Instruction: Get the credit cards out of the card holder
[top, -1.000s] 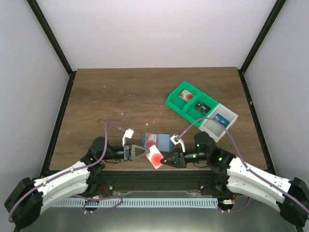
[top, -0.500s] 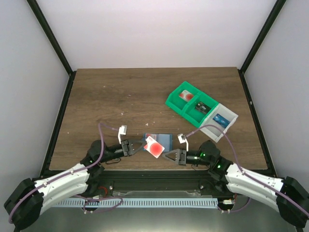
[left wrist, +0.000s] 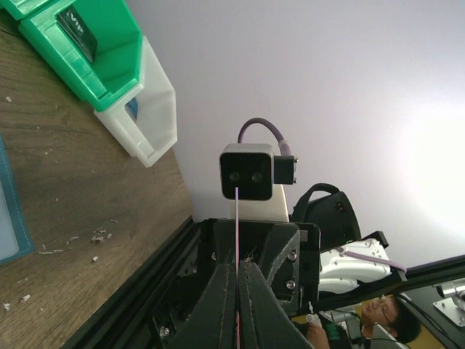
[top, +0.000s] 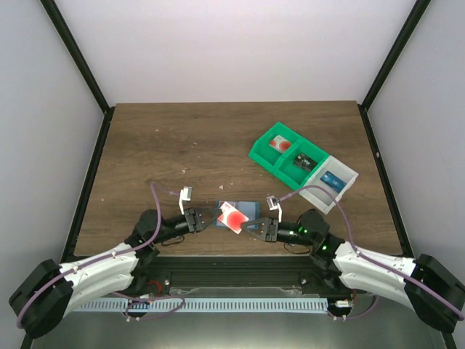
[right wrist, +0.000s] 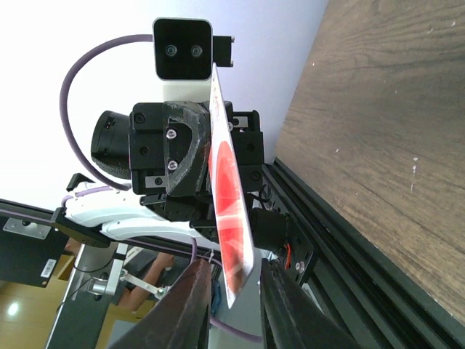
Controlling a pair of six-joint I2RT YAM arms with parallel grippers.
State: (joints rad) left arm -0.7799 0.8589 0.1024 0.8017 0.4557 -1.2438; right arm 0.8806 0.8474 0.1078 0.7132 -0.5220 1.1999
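Observation:
A pale credit card with a red round mark hangs in the air over the near table edge, pinched at its left end by my left gripper, which is shut on it. In the left wrist view the card shows edge-on, rising from between the closed fingers. My right gripper faces it from the right. Its jaws stand apart around the card's free corner with a gap on each side. The teal card holder lies flat on the table just behind the card.
A row of green bins ending in a white bin sits at the right rear, with cards in the compartments. They show in the left wrist view as a green bin and a white bin. A black frame rail runs along the near table edge.
The card has stayed with the left gripper. The right gripper drew back, then came forward again around the card's free end.

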